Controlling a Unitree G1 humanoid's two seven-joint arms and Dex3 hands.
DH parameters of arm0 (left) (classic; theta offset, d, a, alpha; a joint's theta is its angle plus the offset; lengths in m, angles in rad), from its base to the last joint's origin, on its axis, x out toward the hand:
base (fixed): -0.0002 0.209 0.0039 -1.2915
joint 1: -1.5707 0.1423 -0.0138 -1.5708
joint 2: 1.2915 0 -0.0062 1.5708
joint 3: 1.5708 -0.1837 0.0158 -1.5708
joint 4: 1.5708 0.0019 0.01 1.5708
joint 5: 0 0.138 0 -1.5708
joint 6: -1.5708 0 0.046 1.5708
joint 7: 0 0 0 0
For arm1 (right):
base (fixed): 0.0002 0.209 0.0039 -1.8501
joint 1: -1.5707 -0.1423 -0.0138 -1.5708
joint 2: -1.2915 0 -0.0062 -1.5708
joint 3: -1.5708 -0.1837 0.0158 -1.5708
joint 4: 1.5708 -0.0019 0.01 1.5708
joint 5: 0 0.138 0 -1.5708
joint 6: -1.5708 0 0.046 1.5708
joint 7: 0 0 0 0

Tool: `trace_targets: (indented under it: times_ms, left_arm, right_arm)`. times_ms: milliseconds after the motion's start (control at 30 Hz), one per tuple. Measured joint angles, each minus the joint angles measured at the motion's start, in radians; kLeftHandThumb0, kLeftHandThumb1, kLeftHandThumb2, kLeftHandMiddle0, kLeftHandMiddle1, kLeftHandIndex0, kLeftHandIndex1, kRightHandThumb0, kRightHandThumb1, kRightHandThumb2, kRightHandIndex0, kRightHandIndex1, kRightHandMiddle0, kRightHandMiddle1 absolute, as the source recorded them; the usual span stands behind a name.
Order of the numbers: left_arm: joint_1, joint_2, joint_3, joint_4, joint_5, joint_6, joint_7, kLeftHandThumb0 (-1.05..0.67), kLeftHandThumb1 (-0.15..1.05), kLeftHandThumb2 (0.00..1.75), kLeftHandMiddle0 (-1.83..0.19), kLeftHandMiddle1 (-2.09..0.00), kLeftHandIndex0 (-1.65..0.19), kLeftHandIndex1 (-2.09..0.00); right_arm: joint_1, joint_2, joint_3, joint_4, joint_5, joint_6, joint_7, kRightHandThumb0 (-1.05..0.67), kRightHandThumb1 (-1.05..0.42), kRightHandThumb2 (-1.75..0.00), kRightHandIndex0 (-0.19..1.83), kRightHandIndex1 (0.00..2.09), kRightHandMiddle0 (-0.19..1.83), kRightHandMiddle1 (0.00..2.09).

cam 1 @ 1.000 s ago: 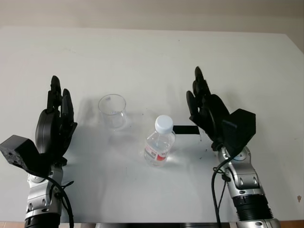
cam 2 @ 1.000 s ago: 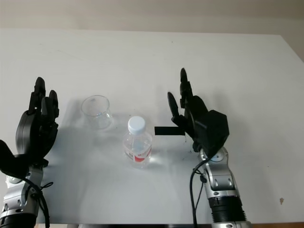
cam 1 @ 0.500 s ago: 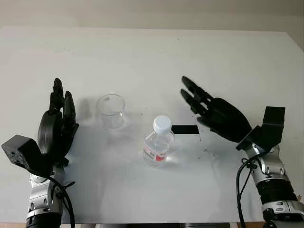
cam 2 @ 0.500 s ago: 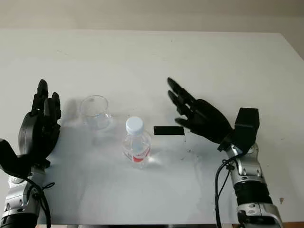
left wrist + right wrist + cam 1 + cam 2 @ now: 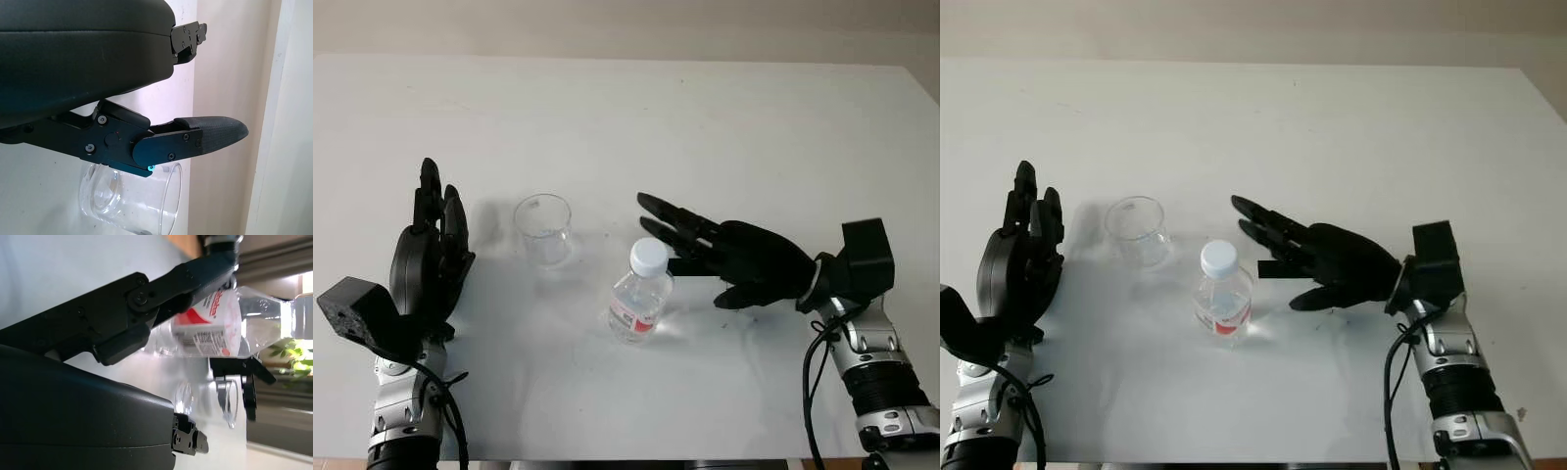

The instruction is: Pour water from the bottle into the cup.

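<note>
The right hand [image 5: 729, 255] is open, palm turned sideways, just beside the bottle [image 5: 641, 290] standing mid-table [image 5: 705, 117]. The cup [image 5: 544, 228] stands near it. The left hand [image 5: 431, 259] is open, upright near the table's left edge.

You can't read the print on the bottle's [image 5: 640, 294] red label from the head camera; it is too small. The right hand [image 5: 724, 257] covers most of a black strip [image 5: 1269, 268] on the table [image 5: 626, 117], so you can't tell its full length. In the left wrist picture, the cup [image 5: 132, 203] is cut off by the picture's edge and partly hidden behind a finger [image 5: 188, 142] of the left hand [image 5: 429, 259].
</note>
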Motion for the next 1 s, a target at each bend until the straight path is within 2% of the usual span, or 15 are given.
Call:
trace_targets:
  times_ms: [433, 700, 1000]
  left_arm:
    - [-0.011, 0.002, 0.001, 0.001, -0.001, 0.0, 0.0, -0.74, 1.05, 0.54, 0.19, 0.0, 0.19, 0.0]
    - [-0.011, 0.004, 0.005, 0.002, -0.001, 0.0, 0.004, -0.73, 1.05, 0.53, 0.19, 0.0, 0.19, 0.0]
    - [-0.011, 0.004, 0.007, 0.002, 0.0, -0.004, 0.011, -0.72, 1.05, 0.53, 0.19, 0.0, 0.19, 0.0]
  right_arm:
    - [-0.032, 0.062, 0.074, 0.01, -0.026, 0.026, 0.018, -0.8, -0.81, -0.05, 0.25, 0.17, 0.2, 0.19]
    - [-0.099, 0.09, 0.098, 0.1, -0.047, 0.008, 0.057, -0.78, -0.81, -0.05, 0.21, 0.13, 0.16, 0.18]
    - [-0.12, 0.139, 0.121, 0.122, -0.07, -0.003, 0.07, -0.81, -0.8, -0.05, 0.24, 0.12, 0.2, 0.21]
